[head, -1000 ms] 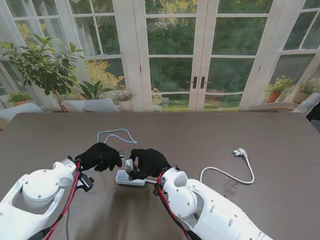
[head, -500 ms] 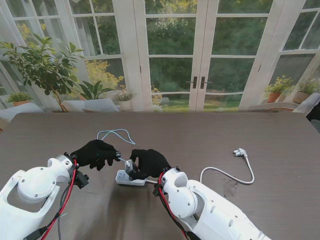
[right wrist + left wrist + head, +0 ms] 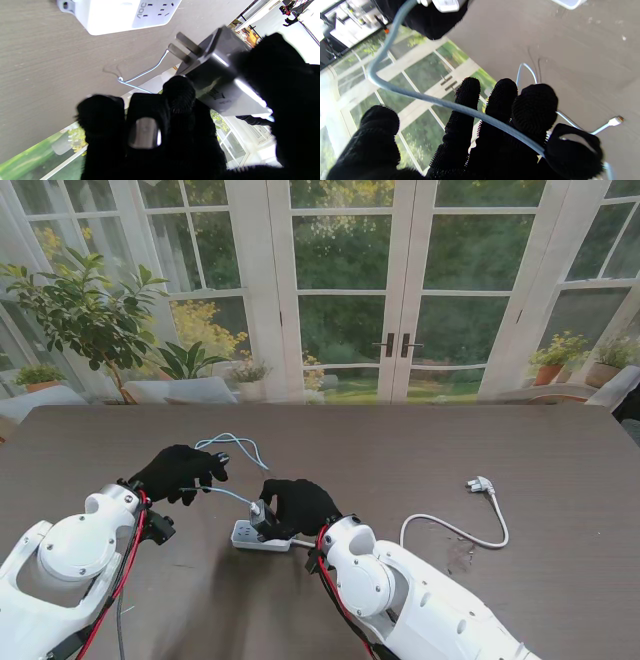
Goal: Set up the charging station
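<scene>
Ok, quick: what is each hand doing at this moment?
Left hand: part open at the blue cable, which runs across its fingers.
Right hand: shut on the charger, prongs bare, above the power strip.

Charger (image 3: 262,515) above power strip (image 3: 258,536)

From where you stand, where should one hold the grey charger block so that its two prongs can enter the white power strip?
Grip the charger block by its flat long sides near the cable end, as the right hand does, coming from behind the block. The two prongs stay bare and point toward the power strip, so fingers would probably not obstruct insertion.
</scene>
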